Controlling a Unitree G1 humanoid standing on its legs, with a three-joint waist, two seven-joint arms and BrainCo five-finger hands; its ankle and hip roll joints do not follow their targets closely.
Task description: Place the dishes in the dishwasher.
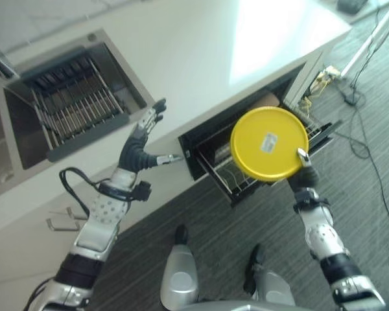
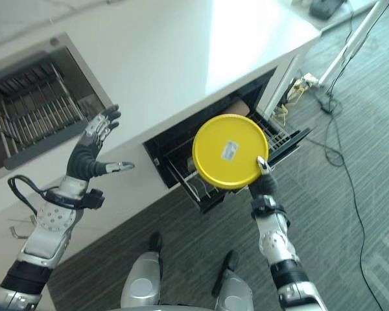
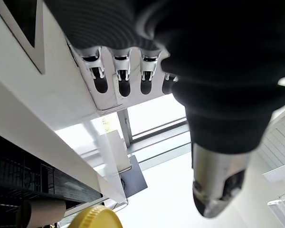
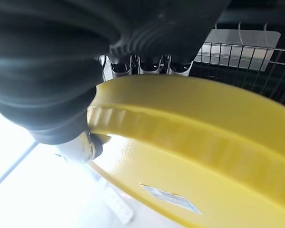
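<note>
Right robot hand (image 1: 303,170) pinches yellow plate (image 1: 269,143) at near rim, underside up, above pulled-out dishwasher rack (image 1: 228,170). Left robot hand (image 1: 141,144) released, fingers spread, over white counter (image 1: 201,58) edge. Far left: sink (image 1: 26,129) with dish rack (image 1: 74,103).

Daylight, bright overall. Strong glare patch on the white tabletop (image 1: 272,32), washing out its far corner. Dishwasher (image 1: 211,146) cavity dark, detail lost in shade. Wrist views heavily backlit: windows blown out white, each robot hand's cover near-black and soft-focused. Yellow plate (image 4: 194,142) blurred up close, with a bright sheen.
</note>
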